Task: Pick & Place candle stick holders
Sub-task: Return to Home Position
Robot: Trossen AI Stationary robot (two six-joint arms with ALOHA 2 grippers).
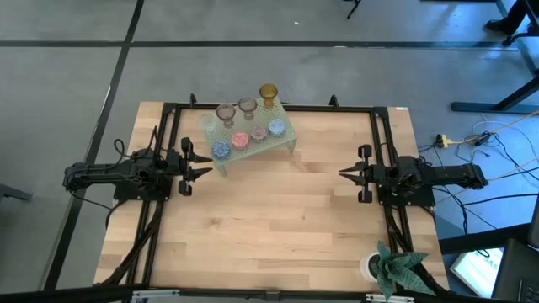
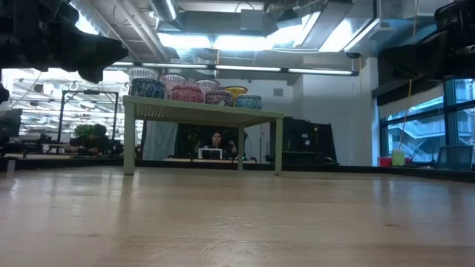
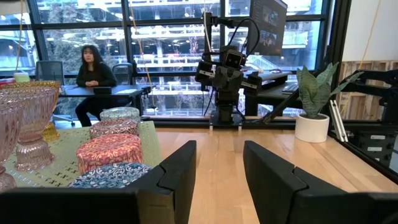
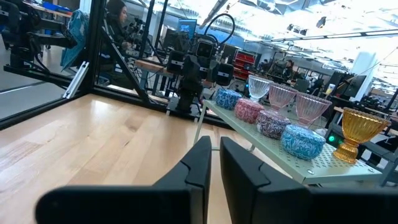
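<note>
Several candle stick holders stand on top of the pale green rack (image 1: 253, 145) at the table's far side. They include an amber stemmed one (image 1: 268, 91), mauve stemmed ones (image 1: 247, 105), and low patterned pink (image 1: 239, 140) and blue (image 1: 276, 128) cups. My left gripper (image 1: 205, 165) hovers open just left of the rack, pointing level toward the table's right. In its wrist view its fingers (image 3: 219, 155) have the cups (image 3: 109, 151) beside them. My right gripper (image 1: 343, 174) hovers shut at the table's right, pointing left; its wrist view (image 4: 216, 146) shows the rack (image 4: 280, 155) ahead.
A white pot with a green plant (image 1: 389, 266) stands at the table's near right corner. A black frame (image 1: 269, 108) runs along the table's sides. Bare wood (image 1: 269, 219) lies between the arms. People sit in the room beyond (image 3: 92, 74).
</note>
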